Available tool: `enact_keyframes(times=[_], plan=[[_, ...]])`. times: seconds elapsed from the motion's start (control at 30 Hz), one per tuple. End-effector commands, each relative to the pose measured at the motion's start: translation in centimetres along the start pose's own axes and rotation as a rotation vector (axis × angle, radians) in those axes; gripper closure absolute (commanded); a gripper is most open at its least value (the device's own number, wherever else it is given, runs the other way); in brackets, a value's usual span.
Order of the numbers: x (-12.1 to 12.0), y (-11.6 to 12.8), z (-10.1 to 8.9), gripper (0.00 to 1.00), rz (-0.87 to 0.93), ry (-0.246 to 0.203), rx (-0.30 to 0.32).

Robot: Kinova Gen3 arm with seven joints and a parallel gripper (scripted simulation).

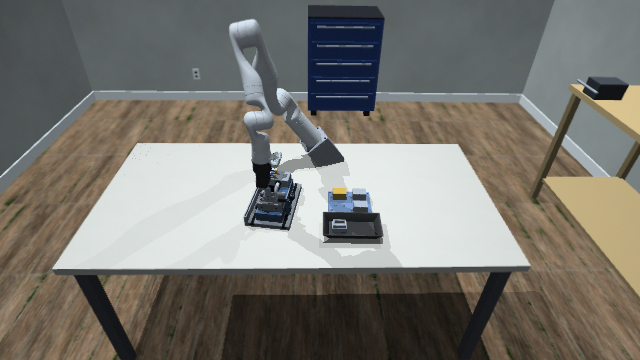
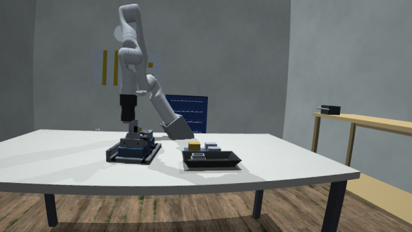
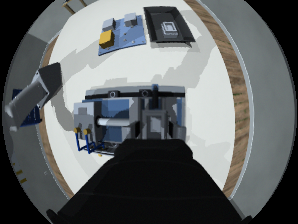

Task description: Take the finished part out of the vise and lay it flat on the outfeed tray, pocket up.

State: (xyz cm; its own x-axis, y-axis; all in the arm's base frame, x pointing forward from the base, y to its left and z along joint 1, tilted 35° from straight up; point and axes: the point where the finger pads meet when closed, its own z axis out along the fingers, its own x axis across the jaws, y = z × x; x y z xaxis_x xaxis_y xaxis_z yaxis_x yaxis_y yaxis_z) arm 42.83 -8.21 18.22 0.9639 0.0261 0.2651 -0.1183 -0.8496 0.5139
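My jaws are around the grey finished part, hanging straight down from my white jointed arm (image 1: 260,90) over the dark grey and blue machine vise (image 1: 272,205), which sits on the white rectangular bench (image 1: 175,210) a little left of its middle, about midway between the far and near edges. My black gripper (image 2: 132,126) is low over the vise's jaws, toward its near end; from the exterior view the fingers reach down to the top of the vise, but I cannot tell whether they touch anything there. The small grey metal finished part in the vise is too small and too hidden by my own body to make out clearly. To the right of the vise, apart from it, lies the shallow black rectangular outfeed tray (image 1: 376,231), closer to the near edge, and a small pale grey pocketed block (image 1: 340,225) already rests on its floor at the left end. Just behind the tray, touching its far wall, a blue flat fixture plate (image 1: 332,205) carries a yellow block (image 1: 339,193) and grey blocks (image 1: 360,196)
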Motion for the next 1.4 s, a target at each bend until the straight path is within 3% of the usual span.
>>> enact_keyframes(times=[0.0,0.1,0.13,1.37], plan=[[-0.06,-0.22,0.09,0.00,0.004,-0.001,0.004],[-0.06,-0.22,0.09,0.00,0.004,-0.001,0.004],[-0.06,-0.22,0.09,1.00,0.004,-0.001,0.004],[-0.06,-0.22,0.09,1.00,0.004,-0.001,0.004]])
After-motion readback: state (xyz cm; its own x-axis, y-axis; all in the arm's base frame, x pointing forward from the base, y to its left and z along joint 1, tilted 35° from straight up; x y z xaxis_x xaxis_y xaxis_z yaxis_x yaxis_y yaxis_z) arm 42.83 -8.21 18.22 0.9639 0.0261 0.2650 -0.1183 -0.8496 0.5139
